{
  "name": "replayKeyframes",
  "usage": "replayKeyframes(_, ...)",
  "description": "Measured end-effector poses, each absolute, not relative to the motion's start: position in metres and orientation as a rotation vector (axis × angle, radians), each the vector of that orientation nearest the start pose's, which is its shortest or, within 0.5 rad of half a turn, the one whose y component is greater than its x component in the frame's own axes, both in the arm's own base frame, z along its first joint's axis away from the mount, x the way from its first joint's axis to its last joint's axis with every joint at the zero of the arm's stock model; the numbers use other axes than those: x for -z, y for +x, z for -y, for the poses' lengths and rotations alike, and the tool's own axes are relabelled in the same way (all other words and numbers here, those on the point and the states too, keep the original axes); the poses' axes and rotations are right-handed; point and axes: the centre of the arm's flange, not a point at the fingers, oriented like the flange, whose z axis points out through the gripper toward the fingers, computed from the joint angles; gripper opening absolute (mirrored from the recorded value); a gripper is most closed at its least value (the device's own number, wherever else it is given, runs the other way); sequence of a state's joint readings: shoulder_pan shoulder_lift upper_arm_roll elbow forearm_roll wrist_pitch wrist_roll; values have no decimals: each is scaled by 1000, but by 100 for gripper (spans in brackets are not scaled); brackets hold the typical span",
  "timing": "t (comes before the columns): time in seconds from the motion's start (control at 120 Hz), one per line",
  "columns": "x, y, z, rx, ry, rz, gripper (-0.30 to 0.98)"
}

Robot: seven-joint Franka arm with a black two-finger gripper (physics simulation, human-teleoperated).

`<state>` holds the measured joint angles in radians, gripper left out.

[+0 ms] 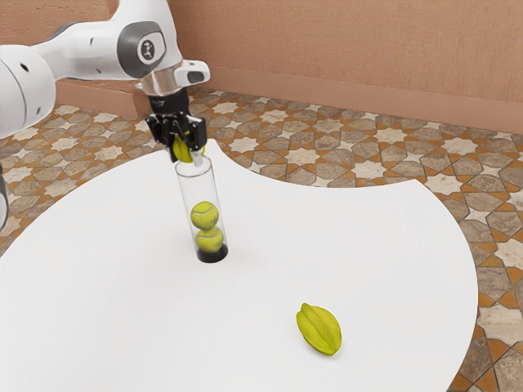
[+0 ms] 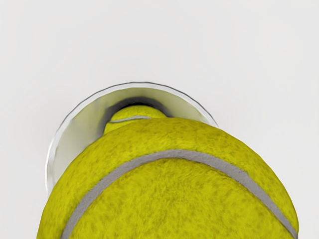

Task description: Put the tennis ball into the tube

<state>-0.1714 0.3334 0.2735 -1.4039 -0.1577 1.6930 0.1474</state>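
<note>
Yellow ball (image 1: 188,148): fuzzy and round, a grey seam curving over it; it sits in the tool, just above the tube.
Tool (image 1: 187,153): black, two-fingered, closed around the ball from two sides; I judge it is held from above so its underside is free to go in first.
Tube (image 1: 198,184): smooth, clear, a slim cylinder, standing inward from the desk's far corner at the start of the scooped edge; its mouth faces up to take the ball.
Rim (image 2: 73,105): thin and round; from the wrist view, the ball covers much of the mouth but looks off-centre, so I would line it up before letting go, or it may catch and roll away.
Base (image 1: 212,256): dark, opaque, flat on the desk.
Balls (image 1: 204,216): two, stacked low inside, with room above for a third.
Fruit (image 1: 319,329): waxy, ridged, pointed; it lies well apart from the tube, and I need not touch it.
Desk (image 1: 122,318): matte white, with curved outer edges.
Stage: alignment, I think; release should follow.
</note>
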Motion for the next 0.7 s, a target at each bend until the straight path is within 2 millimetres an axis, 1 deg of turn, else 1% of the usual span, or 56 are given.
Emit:
replayKeyframes(0.125,-513,658,-29,-51,-3210,-47,29)
replayKeyframes(0.2,-509,661,-29,-59,-3208,-44,28)
replayKeyframes(0.342,-507,665,-32,-58,-3206,-35,29)
replayKeyframes(0.467,-509,664,-33,-57,-3210,-31,45)
replayKeyframes(0.6,-513,663,-35,-49,-3212,-28,55)
replayKeyframes(0.65,-520,657,-36,-45,-3218,-26,58)
replayKeyframes(0.7,-532,650,-32,-42,-3228,-39,60)
